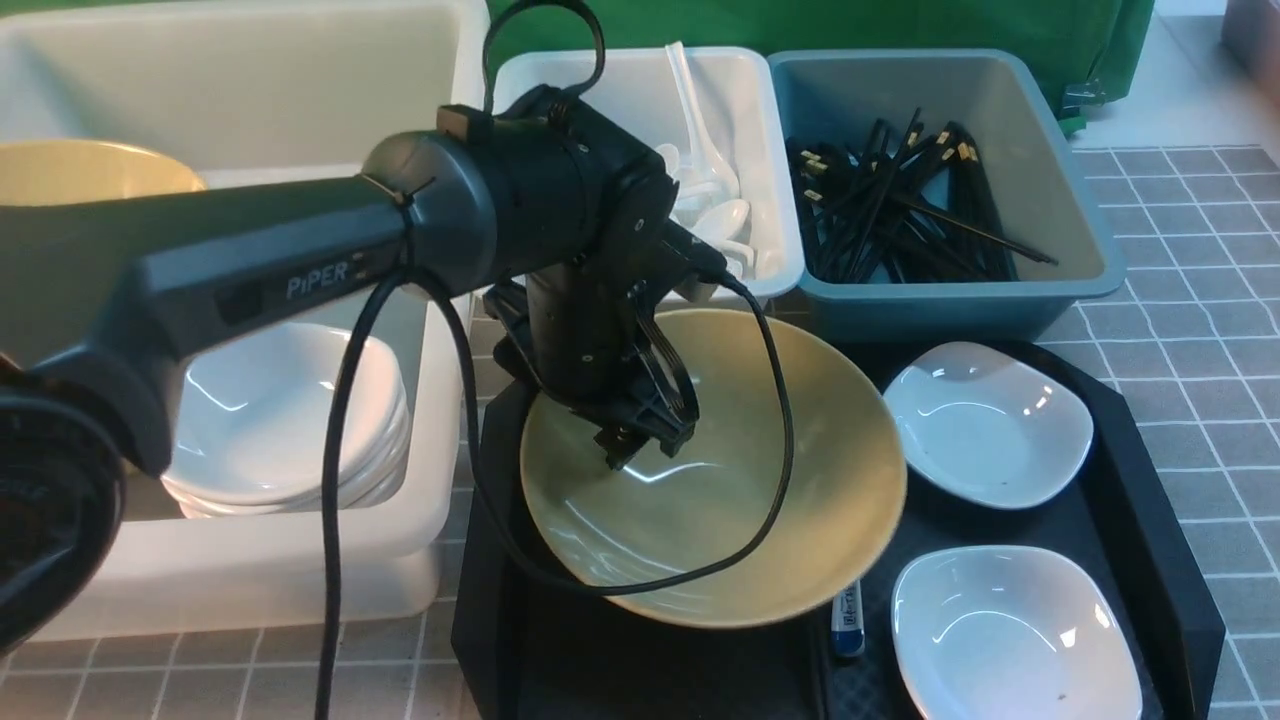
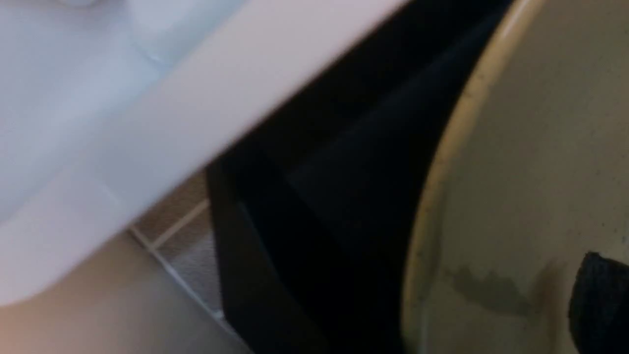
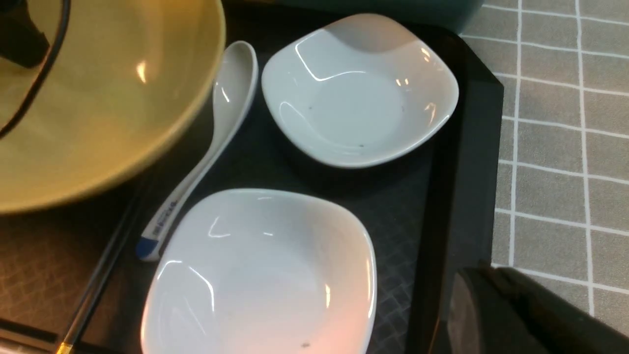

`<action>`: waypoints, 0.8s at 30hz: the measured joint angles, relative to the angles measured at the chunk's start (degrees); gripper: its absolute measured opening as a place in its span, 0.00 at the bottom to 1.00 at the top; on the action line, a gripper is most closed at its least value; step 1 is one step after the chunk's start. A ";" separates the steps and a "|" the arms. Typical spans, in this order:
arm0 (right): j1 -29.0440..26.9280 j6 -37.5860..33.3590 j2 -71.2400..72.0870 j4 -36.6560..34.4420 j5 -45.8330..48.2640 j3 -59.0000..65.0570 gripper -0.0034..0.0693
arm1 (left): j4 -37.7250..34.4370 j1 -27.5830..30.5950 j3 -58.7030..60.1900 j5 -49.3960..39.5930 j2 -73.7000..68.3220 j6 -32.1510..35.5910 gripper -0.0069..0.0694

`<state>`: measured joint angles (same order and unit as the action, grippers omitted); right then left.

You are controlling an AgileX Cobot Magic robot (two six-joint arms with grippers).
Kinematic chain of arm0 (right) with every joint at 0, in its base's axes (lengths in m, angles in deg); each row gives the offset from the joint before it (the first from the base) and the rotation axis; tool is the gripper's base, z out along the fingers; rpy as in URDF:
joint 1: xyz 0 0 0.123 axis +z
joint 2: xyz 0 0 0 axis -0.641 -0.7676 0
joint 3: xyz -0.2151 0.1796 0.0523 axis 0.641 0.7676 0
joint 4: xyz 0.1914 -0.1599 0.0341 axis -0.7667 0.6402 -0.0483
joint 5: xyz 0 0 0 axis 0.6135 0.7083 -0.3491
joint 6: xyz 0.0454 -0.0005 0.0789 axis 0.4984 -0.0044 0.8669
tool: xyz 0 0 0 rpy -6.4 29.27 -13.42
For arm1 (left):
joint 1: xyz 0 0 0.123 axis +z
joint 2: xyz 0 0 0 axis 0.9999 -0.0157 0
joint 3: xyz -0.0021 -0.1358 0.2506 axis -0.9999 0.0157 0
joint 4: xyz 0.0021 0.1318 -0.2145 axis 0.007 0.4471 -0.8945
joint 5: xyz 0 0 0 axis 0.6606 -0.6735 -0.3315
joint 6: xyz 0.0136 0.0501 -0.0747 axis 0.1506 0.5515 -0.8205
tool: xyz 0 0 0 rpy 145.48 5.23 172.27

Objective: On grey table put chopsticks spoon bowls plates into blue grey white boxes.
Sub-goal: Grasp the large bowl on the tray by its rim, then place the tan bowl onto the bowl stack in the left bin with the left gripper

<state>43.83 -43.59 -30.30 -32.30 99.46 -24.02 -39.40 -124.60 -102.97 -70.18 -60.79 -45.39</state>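
Note:
A tan bowl (image 1: 720, 500) sits on the black tray (image 1: 1150, 500). My left gripper (image 1: 640, 445) reaches down at its far-left rim; in the left wrist view one fingertip (image 2: 599, 300) shows inside the bowl (image 2: 530, 147), the other is hidden. A white spoon (image 3: 216, 132) lies partly under the bowl's edge, beside two plates (image 3: 358, 93) (image 3: 265, 275). A black chopstick (image 3: 98, 290) lies on the tray. My right gripper (image 3: 479, 270) hovers shut over the tray's right edge and holds nothing.
The off-white tub (image 1: 430, 440) holds stacked plates (image 1: 290, 420) and another tan bowl (image 1: 80, 170). The white bin (image 1: 760, 150) holds spoons; the blue-grey bin (image 1: 1060, 170) holds chopsticks (image 1: 900, 210). Grey table (image 1: 1200, 300) lies to the right.

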 joint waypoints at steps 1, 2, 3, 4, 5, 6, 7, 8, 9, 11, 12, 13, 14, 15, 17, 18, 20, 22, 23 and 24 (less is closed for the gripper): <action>0.00 0.00 0.00 0.00 0.00 0.00 0.10 | -0.30 0.00 0.00 -0.13 0.00 0.00 0.59; 0.00 0.00 0.00 0.00 -0.10 0.00 0.10 | -1.28 0.00 0.00 -0.70 0.00 0.00 0.50; 0.00 0.00 0.00 0.00 -0.11 0.00 0.10 | -2.15 0.00 -0.18 -0.71 0.00 0.00 0.45; 0.00 0.00 0.00 0.00 -0.17 0.00 0.10 | -3.84 0.06 -0.63 -0.77 0.20 0.00 0.37; 0.00 0.00 0.00 0.00 -0.17 0.00 0.10 | -4.51 0.06 -0.76 -0.77 0.39 0.00 0.35; 0.00 0.00 0.00 0.00 -0.17 0.00 0.10 | -4.62 0.06 -0.76 -0.83 0.49 0.00 0.34; 0.00 0.00 0.00 0.00 -0.17 0.00 0.10 | -4.85 0.06 -0.93 -1.48 0.64 0.00 0.33; 0.00 0.00 0.00 0.00 -0.17 0.00 0.10 | -4.92 0.06 -0.93 -1.61 0.64 0.39 0.33; 0.00 0.00 0.00 0.00 -0.17 0.00 0.10 | -5.10 0.06 -0.99 -1.72 0.70 0.71 0.33; 0.00 0.00 0.00 0.00 -0.17 0.00 0.10 | -5.39 0.06 -0.99 -2.16 1.18 0.97 0.33; 0.00 0.00 0.00 0.00 -0.17 0.00 0.11 | -5.81 0.06 -0.91 -2.70 2.03 1.35 0.31; 0.00 0.00 0.00 0.00 -0.17 0.00 0.11 | -6.35 0.06 -0.87 -2.82 2.57 1.74 0.28; 0.00 0.00 0.00 0.00 -0.17 0.00 0.11 | -7.58 0.11 -0.68 -2.83 4.01 2.54 0.23; 0.00 0.00 0.00 0.00 -0.17 0.00 0.11 | -8.78 0.24 -0.55 -2.83 5.48 3.25 0.18; 0.00 0.00 0.00 0.00 -0.17 0.00 0.11 | -10.52 0.85 -0.48 -2.16 8.20 4.49 0.12; 0.00 0.00 0.00 0.00 -0.17 0.00 0.11 | -11.96 1.74 -0.43 -1.61 9.64 5.47 0.11; 0.00 0.00 0.00 0.00 -0.17 0.00 0.11 | -15.73 4.52 -0.32 -0.43 13.14 7.72 0.10; 0.00 0.00 0.00 0.00 -0.17 0.00 0.11 | -18.30 7.69 -0.17 0.74 15.92 9.93 0.10; 0.00 0.00 0.00 0.00 -0.17 0.00 0.11 | -21.16 10.42 -0.17 1.25 17.56 11.41 0.10; 0.00 0.00 0.00 0.00 -0.17 0.00 0.11 | -24.13 12.26 -0.14 1.66 18.63 12.40 0.10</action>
<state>43.83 -43.59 -30.30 -32.30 99.29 -24.02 -63.53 -112.34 -103.11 -68.51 -42.16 -32.99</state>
